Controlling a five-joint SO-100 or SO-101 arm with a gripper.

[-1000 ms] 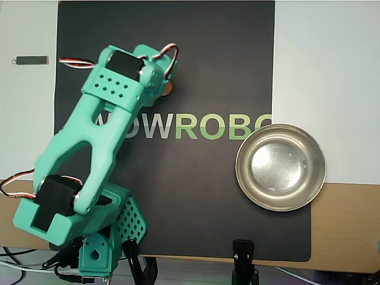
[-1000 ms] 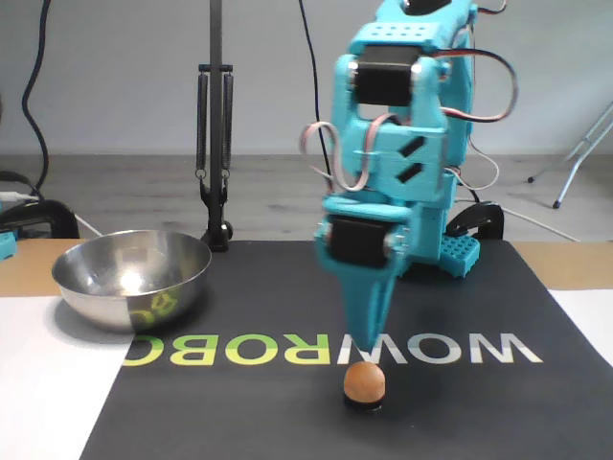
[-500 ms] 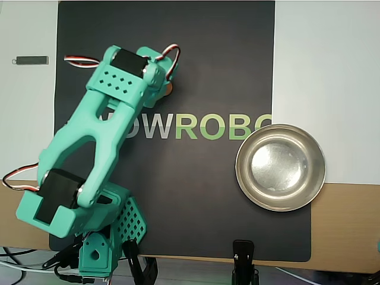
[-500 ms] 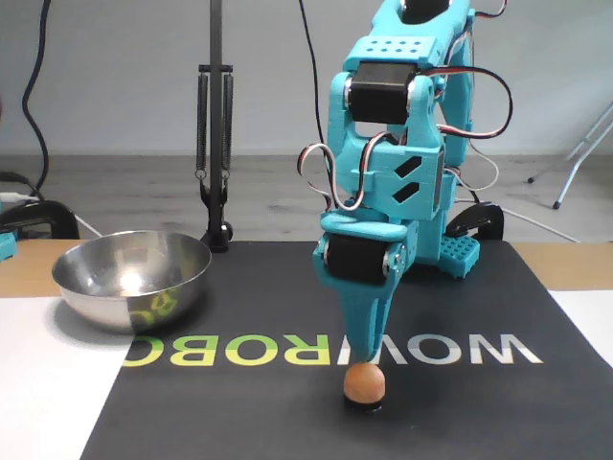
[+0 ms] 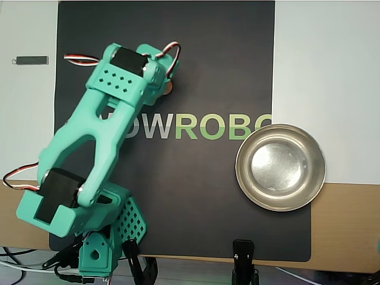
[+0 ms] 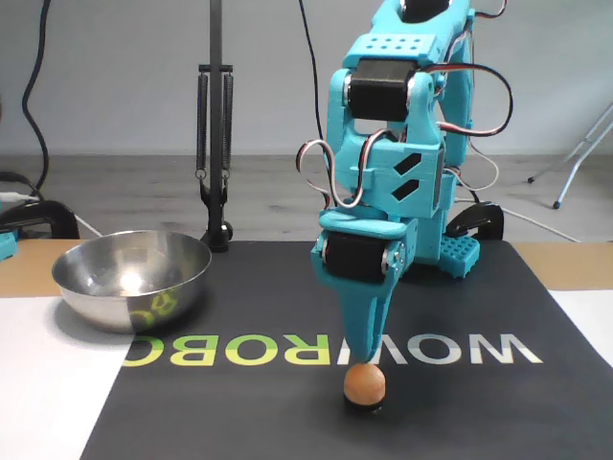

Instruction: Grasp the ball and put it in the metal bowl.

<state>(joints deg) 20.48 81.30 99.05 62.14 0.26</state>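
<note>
We see the gripper [image 6: 362,356] has dropped lower, tip now at the ball [image 6: 365,382]; jaw state unreadable. Grasp pending; metal bowl [image 6: 131,278] sits empty.

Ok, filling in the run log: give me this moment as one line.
phase: reaching | gripper: tip at top of ball, jaw state unclear | ball: on black mat | metal bowl: empty

Table [image 5: 350,225] carries black mat [image 5: 196,202]; on mat: metal bowl [image 5: 280,167], ball [image 6: 365,382], possibly on a small dark ring.
</note>
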